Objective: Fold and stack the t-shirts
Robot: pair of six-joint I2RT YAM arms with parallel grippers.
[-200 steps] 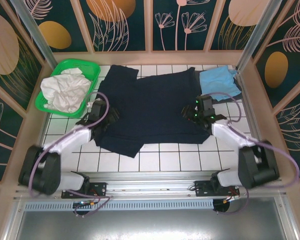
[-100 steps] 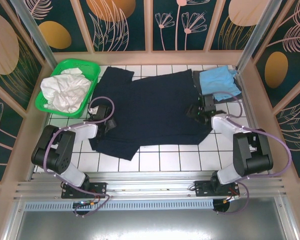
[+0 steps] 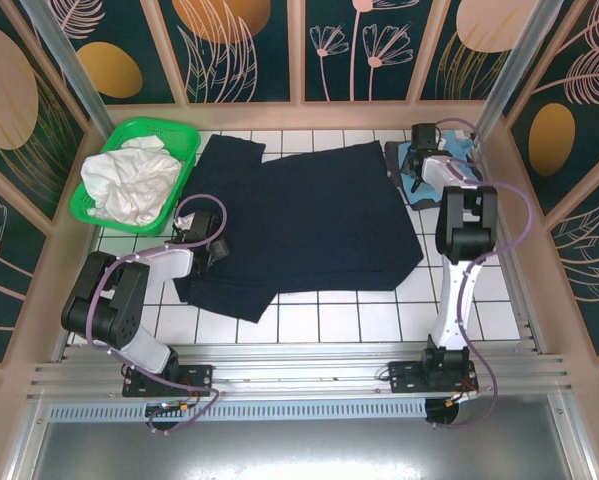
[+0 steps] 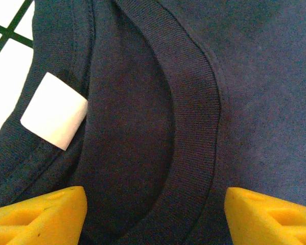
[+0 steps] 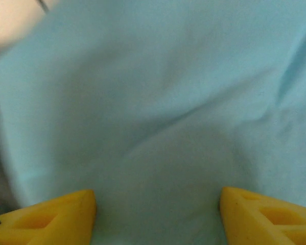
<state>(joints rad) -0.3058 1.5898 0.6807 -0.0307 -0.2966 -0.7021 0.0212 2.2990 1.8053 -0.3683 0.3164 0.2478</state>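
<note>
The navy shirt (image 3: 309, 215) lies spread flat across the middle of the top view. At its left edge the left gripper (image 4: 155, 209) hangs released over the collar (image 4: 193, 102), with its fingers wide apart beside a white tag (image 4: 54, 111). In the upper right corner the right gripper (image 5: 158, 204) is released too, poised over the light blue shirt (image 5: 158, 102).

Bright even light, right wrist view blurred
</note>
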